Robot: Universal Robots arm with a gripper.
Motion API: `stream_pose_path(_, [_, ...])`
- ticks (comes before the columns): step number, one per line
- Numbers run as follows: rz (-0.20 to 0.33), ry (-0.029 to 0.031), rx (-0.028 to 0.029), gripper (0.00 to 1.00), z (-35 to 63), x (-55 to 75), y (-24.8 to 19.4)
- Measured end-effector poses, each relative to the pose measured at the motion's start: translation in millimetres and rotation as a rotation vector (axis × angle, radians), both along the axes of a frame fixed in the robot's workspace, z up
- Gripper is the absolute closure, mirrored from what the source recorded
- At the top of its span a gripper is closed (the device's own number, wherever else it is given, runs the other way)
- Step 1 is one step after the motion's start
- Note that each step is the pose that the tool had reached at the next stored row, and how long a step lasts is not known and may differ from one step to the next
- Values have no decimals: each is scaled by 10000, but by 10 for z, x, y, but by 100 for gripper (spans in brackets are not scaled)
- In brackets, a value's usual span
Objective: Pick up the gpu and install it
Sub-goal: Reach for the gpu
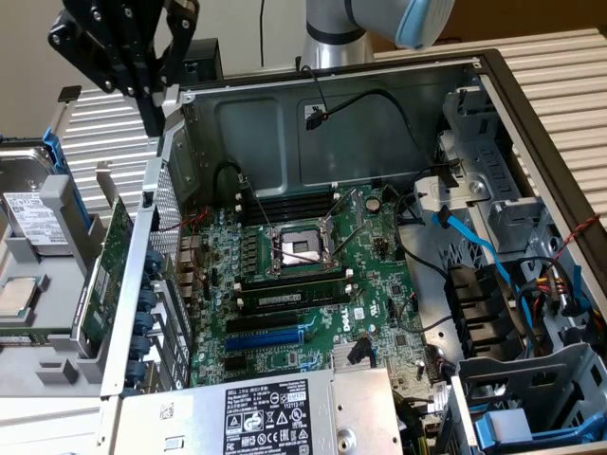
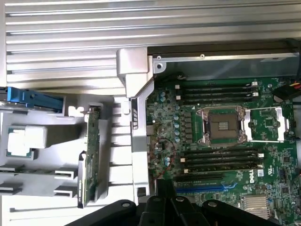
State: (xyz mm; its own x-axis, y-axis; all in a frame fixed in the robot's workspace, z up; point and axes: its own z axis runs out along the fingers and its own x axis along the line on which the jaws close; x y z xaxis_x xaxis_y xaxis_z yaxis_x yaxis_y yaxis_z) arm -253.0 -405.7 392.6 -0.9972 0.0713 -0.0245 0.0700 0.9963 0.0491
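The gpu (image 1: 102,275) is a flat green card with a silver end bracket. It stands on edge in a slot of the grey parts rack (image 1: 57,256) at the exterior view's left, outside the open computer case. In the wrist view the gpu (image 2: 91,155) shows edge-on in that rack. My black gripper (image 1: 155,106) hangs high above the case's rear corner, above and behind the gpu and well apart from it. Its fingers (image 2: 164,205) are shut together with nothing between them.
The green motherboard (image 1: 313,284) lies in the case with an open processor socket (image 1: 299,248) and a blue expansion slot (image 1: 266,336). A hard drive (image 1: 33,218) and a processor chip (image 1: 17,299) sit in the rack. Cables and drive cages (image 1: 512,284) crowd the right; a power supply (image 1: 275,417) is in front.
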Motion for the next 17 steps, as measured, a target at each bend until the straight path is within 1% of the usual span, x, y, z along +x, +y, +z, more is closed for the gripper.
stream_pose_path(17, [0, 0, 0, 89, 0, -773, -58])
